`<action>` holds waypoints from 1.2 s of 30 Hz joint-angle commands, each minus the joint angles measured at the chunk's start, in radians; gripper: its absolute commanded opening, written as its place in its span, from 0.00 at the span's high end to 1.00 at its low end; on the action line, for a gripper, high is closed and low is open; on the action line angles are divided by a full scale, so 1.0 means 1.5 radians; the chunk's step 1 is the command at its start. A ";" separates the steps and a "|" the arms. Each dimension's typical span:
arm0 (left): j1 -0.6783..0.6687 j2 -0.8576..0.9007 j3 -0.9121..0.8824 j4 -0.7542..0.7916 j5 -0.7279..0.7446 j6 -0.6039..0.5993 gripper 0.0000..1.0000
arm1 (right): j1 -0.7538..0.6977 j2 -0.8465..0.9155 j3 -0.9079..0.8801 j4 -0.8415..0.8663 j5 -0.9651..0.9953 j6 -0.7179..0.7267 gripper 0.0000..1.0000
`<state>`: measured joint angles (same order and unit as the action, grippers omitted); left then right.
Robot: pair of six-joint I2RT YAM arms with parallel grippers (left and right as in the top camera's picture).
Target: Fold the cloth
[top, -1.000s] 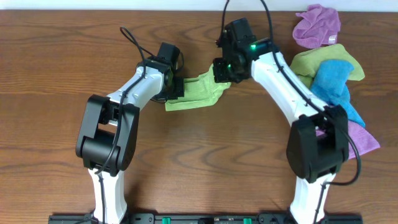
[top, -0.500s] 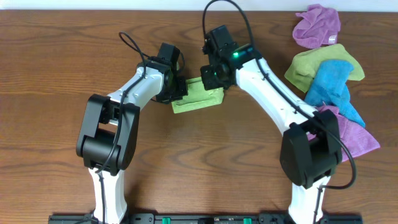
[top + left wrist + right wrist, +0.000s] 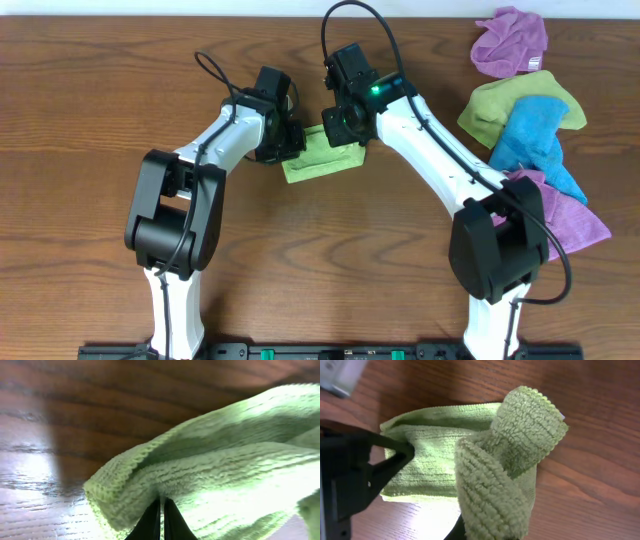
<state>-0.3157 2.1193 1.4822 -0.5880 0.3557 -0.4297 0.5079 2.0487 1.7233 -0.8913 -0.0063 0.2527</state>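
Note:
The lime-green cloth (image 3: 322, 157) lies folded over on the wooden table between my two grippers. My left gripper (image 3: 290, 140) is at its left edge; in the left wrist view its black fingertips (image 3: 161, 519) are shut on a fold of the cloth (image 3: 220, 475). My right gripper (image 3: 340, 120) is at the cloth's upper right. In the right wrist view a bunched part of the cloth (image 3: 505, 470) hangs over its fingers and hides the tips, with the rest of the cloth flat beyond and the left gripper (image 3: 385, 462) at its edge.
A pile of other cloths sits at the right: a purple one (image 3: 510, 40), an olive-green one (image 3: 490, 105), a blue one (image 3: 535, 135) and another purple one (image 3: 580, 220). Cables loop above both wrists.
My right gripper has carried its side of the cloth slightly leftward. My left gripper shifted slightly right, still gripping.

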 commanded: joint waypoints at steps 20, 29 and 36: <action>0.257 -0.367 0.048 -0.246 0.022 0.131 0.94 | 0.038 0.055 0.008 0.052 0.029 -0.051 0.98; 0.286 -0.460 0.048 -0.318 0.025 0.182 0.94 | 0.080 0.093 0.008 0.081 0.030 -0.093 0.99; 0.286 -0.461 0.048 -0.342 0.025 0.185 0.94 | 0.104 0.100 0.008 0.096 0.026 -0.092 0.99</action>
<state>0.1104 1.4353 1.5383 -1.0966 0.3866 -0.1749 0.6418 2.1788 1.7233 -0.7498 0.0273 0.1280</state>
